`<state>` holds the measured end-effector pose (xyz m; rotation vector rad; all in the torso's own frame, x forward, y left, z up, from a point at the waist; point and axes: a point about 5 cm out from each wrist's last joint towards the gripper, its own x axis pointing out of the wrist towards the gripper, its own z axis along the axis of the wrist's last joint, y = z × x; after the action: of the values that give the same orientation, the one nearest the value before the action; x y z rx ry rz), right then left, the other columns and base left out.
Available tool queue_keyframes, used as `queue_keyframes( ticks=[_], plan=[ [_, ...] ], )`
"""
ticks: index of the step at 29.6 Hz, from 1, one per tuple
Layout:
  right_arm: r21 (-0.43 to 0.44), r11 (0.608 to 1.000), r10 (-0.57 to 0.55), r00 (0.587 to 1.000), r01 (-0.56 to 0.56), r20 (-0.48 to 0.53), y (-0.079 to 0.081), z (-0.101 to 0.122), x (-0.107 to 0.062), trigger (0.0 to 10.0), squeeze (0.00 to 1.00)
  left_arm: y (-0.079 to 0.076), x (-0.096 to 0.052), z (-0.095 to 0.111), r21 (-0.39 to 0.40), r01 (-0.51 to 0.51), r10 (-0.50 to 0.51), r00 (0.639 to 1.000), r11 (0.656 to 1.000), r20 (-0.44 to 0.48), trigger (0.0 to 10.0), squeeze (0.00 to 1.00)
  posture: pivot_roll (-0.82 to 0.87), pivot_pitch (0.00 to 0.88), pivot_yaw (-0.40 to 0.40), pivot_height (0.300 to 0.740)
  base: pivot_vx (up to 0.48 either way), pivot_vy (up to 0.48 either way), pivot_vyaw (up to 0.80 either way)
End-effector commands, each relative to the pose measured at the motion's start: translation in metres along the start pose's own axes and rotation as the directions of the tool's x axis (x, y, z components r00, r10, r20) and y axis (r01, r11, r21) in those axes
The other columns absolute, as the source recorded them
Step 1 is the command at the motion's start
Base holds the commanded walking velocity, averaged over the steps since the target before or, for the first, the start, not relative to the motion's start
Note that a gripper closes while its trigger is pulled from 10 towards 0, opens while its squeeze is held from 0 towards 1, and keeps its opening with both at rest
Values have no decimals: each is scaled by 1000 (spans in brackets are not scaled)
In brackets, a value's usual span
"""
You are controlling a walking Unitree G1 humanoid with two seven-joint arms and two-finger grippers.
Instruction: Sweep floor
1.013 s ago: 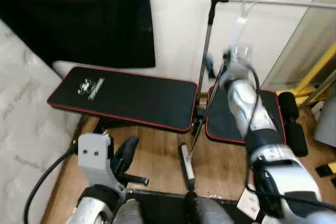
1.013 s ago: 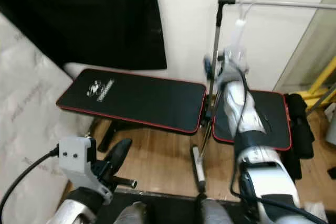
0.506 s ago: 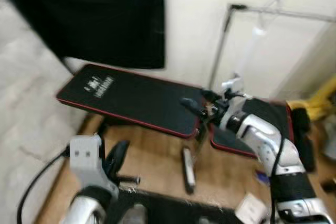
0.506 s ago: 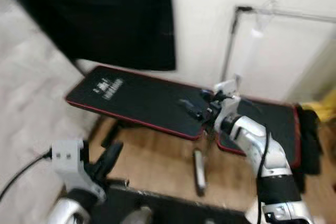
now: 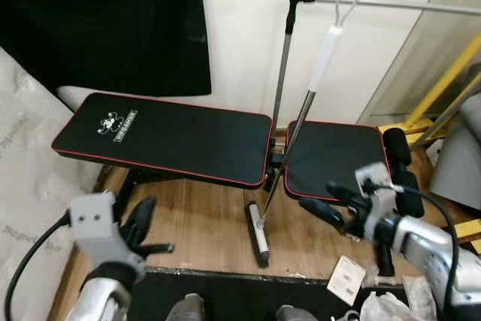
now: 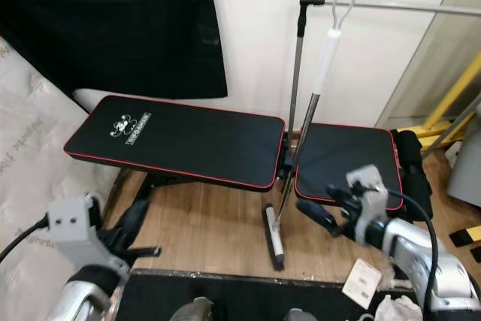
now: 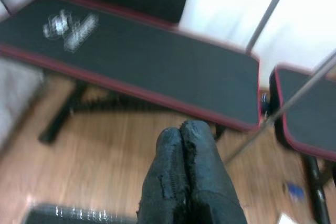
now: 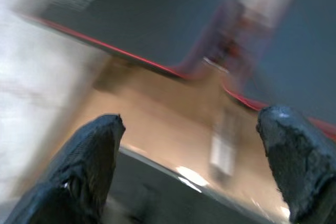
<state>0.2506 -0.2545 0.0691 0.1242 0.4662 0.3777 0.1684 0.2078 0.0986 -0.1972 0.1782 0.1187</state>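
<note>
A floor sweeper leans against the metal clothes rack [image 5: 288, 43]. Its white grip [image 5: 328, 46] is up at the rack bar, and its flat head [image 5: 258, 232] rests on the wooden floor beside the bench. My right gripper [image 5: 325, 202] is low at the right, open and empty, a short way right of the sweeper's shaft and not touching it. In the blurred right wrist view its fingers [image 8: 94, 153] stand wide apart, with the sweeper head [image 8: 223, 148] beyond them. My left gripper [image 7: 181, 142] hovers at lower left, shut on nothing.
A black weight bench with red trim [image 5: 165, 137] and its seat pad [image 5: 334, 157] stand against the wall. A quilted mattress [image 5: 22, 163] is at the left. A dark mat [image 5: 225, 291] lies at my feet. A paper tag [image 5: 346, 279] and yellow bars [image 5: 443, 88] are at the right.
My right arm came down from up by the sweeper's grip to low beside the seat pad, fingers open. The sweeper stayed leaning on the rack. The camera shifted.
</note>
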Motion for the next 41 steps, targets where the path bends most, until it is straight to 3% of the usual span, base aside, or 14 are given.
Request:
queue_keyframes(
  ticks=[1, 4, 5, 10, 12, 17, 18, 19, 20, 26, 29, 31, 34, 41],
  plan=[
    [-5, 990, -138, 988, 138, -72, -16, -25, -1, 10000, 0, 27, -5, -25, -5, -88, 88, 992, 996, -87, 10000, 0, -5, 116, -48, 740, 0, 0, 0],
    [-5, 981, -195, 974, 196, -113, -23, -38, -2, 10000, 0, 39, -6, -39, -4, -130, 128, 983, 991, -134, 10000, 0, -2, 102, -52, 740, 0, 0, 0],
    [-21, 948, -314, 927, 317, -205, -34, -65, -6, 10000, 0, 61, -11, -68, -2, -201, 195, 953, 980, -234, 10000, 0, -2, 90, -54, 740, 0, 0, 0],
    [-16, 926, -367, 889, 377, -275, -37, -86, -10, 10000, 0, 75, -18, -93, -6, -243, 229, 920, 970, -318, 10000, 0, -2, 82, -58, 740, 0, 0, 0],
    [0, 909, -391, 852, 417, -348, -34, -109, -12, 10000, 0, 88, -25, -125, 1, -291, 263, 863, 957, -432, 10000, 0, 2, 72, -60, 740, 480, 0, 0],
    [2, 903, -398, 840, 429, -368, -33, -116, -12, 10000, 0, 91, -28, -134, 1, -305, 271, 845, 952, -460, 10000, 0, 2, 72, -60, 740, 480, 0, 0],
    [0, 901, -397, 827, 433, -397, -28, -125, -11, 10000, 0, 92, -30, -150, 12, -315, 274, 808, 949, -521, 10000, 0, 3, 61, -57, 740, 0, 0, 0],
    [0, 901, -397, 827, 433, -397, -28, -125, -11, 10000, 0, 92, -30, -150, 12, -315, 274, 808, 949, -521, 10000, 0, 3, 61, -57, 740, 0, 0, 0],
    [-2, 899, -398, 813, 439, -425, -23, -135, -9, 10000, 0, 92, -32, -164, 26, -321, 276, 767, 947, -580, 10000, 0, 3, 59, -55, 740, 0, 0, 0],
    [-25, 889, -411, 772, 458, -485, -16, -155, -14, 10000, 0, 89, -38, -185, 39, -298, 246, 700, 954, -671, 10000, 0, -4, 61, -35, 740, 0, 0, 0],
    [-35, 883, -422, 759, 468, -497, -19, -158, -19, 10000, 0, 89, -39, -187, 43, -300, 248, 692, 953, -677, 10000, 0, -5, 60, -35, 740, 0, 0, 0],
    [-76, 864, -458, 715, 498, -528, -29, -165, -37, 10000, 0, 89, -41, -192, 48, -321, 264, 676, 946, -688, 10000, 0, 1, 57, -32, 740, 0, 0, 0],
    [-103, 862, -465, 694, 497, -550, -30, -170, -43, 10000, 0, 88, -43, -195, 56, -330, 273, 661, 942, -699, 10000, 0, 0, 54, -27, 740, 0, 0, 0],
    [-125, 862, -474, 690, 492, -547, -34, -168, -44, 10000, 0, 85, -38, -197, 61, -280, 240, 669, 958, -704, 10000, 0, -5, 50, -22, 740, 131, 0, 0]
  ],
)
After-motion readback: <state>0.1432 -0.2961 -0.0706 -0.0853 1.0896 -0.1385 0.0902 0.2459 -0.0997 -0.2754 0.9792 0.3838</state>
